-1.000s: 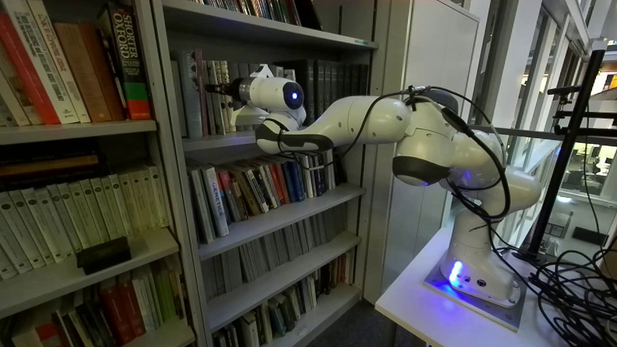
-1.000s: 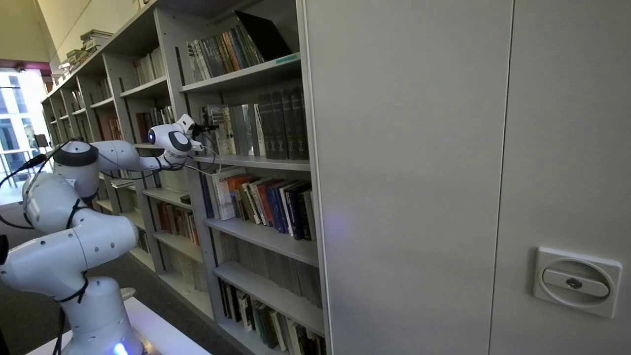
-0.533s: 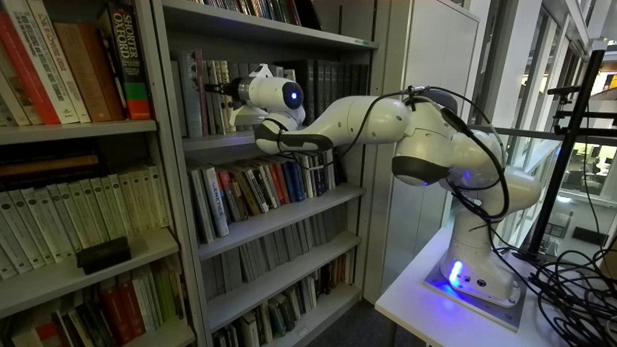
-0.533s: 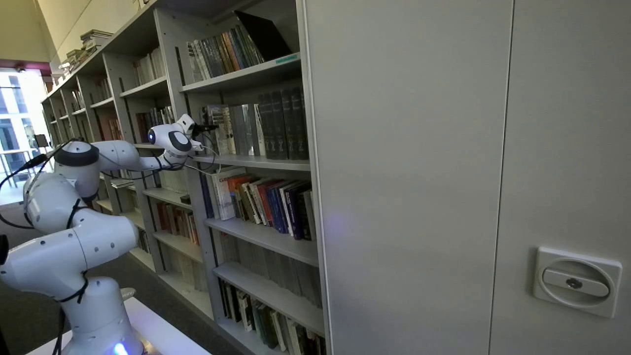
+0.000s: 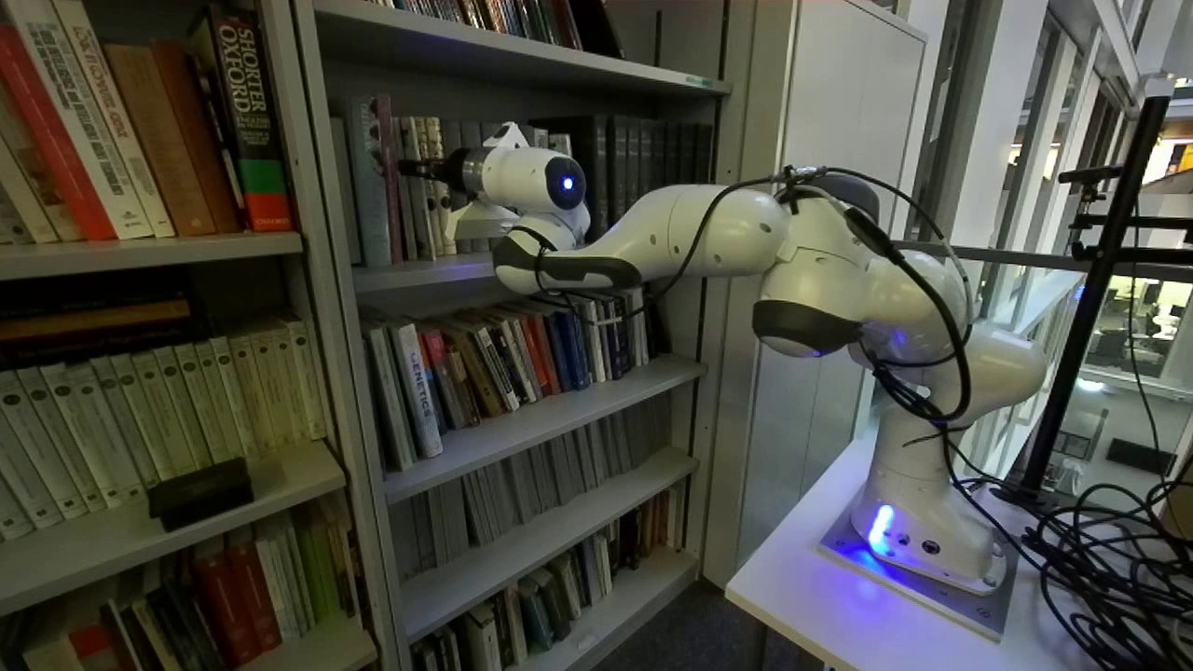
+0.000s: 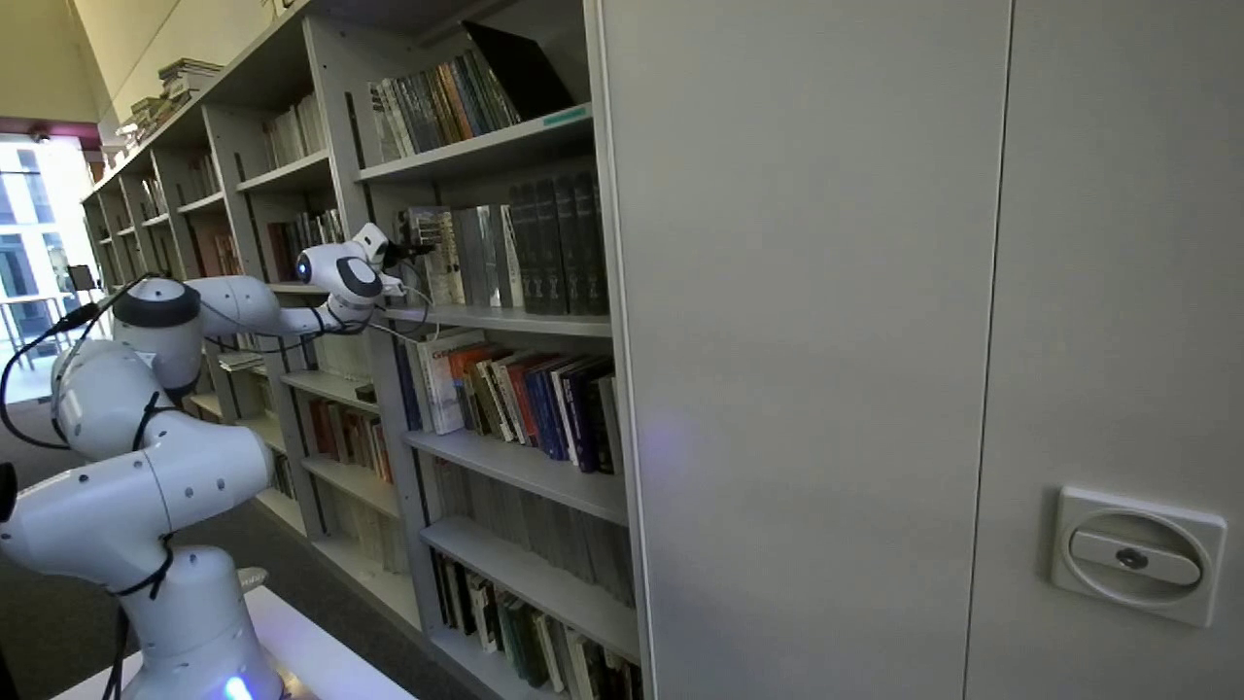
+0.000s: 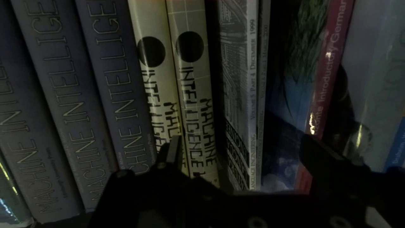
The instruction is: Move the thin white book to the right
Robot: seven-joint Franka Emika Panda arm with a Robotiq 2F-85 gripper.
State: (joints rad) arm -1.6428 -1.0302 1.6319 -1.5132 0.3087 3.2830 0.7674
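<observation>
Nearest us, the gripper (image 7: 239, 138) is standing with its jaws spread wide; we are seeing nothing held, and cannot tell whether either jaw is touching a spine. Just ahead, what we are taking for the thin white book (image 7: 252, 91) is standing nearly upright, its long axis running across the space between the jaws, a thin grey journal (image 7: 263, 91) standing just beside it. Farther along, a cream volume (image 7: 194, 82) is standing across a dark gap, on what we are judging, facing the books, to be the right-hand side.
</observation>
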